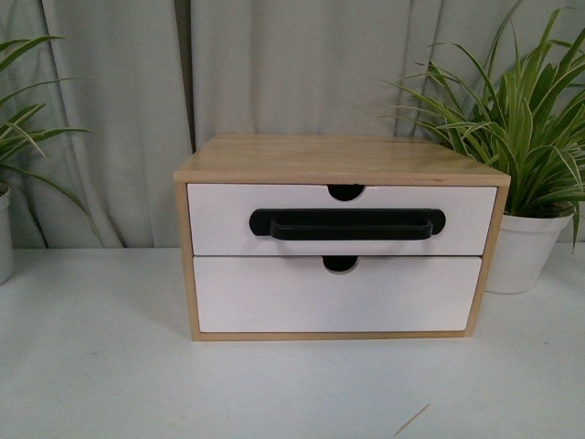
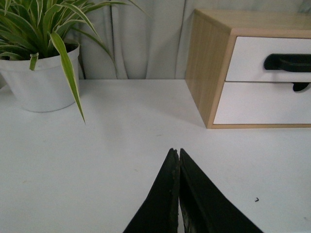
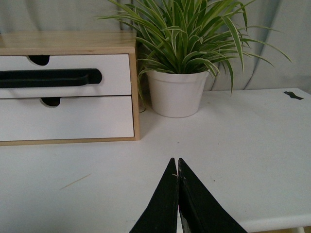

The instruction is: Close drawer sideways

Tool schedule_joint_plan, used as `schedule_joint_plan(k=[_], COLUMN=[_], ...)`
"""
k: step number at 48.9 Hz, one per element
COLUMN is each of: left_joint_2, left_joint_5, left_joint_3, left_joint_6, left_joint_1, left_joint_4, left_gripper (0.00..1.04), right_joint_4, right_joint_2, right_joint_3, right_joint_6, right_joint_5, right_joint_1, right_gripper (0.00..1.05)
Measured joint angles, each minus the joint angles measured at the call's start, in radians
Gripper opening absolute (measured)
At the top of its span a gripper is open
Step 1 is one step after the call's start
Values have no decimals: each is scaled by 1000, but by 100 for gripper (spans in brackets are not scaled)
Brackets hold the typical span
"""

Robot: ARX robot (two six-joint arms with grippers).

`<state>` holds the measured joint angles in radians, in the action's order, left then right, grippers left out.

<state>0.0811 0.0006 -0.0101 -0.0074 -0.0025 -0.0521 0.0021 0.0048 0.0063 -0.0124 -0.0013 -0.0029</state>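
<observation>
A light wooden cabinet [image 1: 338, 155] stands on the white table. Its upper drawer [image 1: 228, 219] has a white front, a long black bar handle [image 1: 347, 224] and a semicircular notch; it sits flush in the cabinet. The drawer also shows in the left wrist view [image 2: 252, 60] and the right wrist view [image 3: 114, 73]. Below it is a plain white drawer front [image 1: 338, 297] without a handle. Neither gripper shows in the front view. My left gripper [image 2: 176, 151] is shut and empty over the table, left of the cabinet. My right gripper [image 3: 175, 161] is shut and empty, in front and to the right.
A spider plant in a white pot [image 1: 526, 251] stands right of the cabinet, its leaves reaching over it. Another potted plant [image 2: 41, 82] stands at the left. Grey curtains hang behind. The table's front edge is near my right gripper.
</observation>
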Motion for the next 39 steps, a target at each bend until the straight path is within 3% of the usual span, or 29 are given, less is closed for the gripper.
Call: schedule_joint_plan(k=[23, 39], left_joint_2=[-77, -77], left_joint_5=[-1, -1], left_joint_3=[0, 0], left_joint_6=[-1, 0], left_joint_1=[0, 0], left_joint_4=[50, 50], left_gripper=[5, 77], right_joint_4=[0, 0], right_joint_2=[-1, -1], right_joint_3=[0, 0], right_joint_6=[0, 0], right_joint_5=[0, 0], right_joint_1=[0, 0], right_gripper=[1, 72])
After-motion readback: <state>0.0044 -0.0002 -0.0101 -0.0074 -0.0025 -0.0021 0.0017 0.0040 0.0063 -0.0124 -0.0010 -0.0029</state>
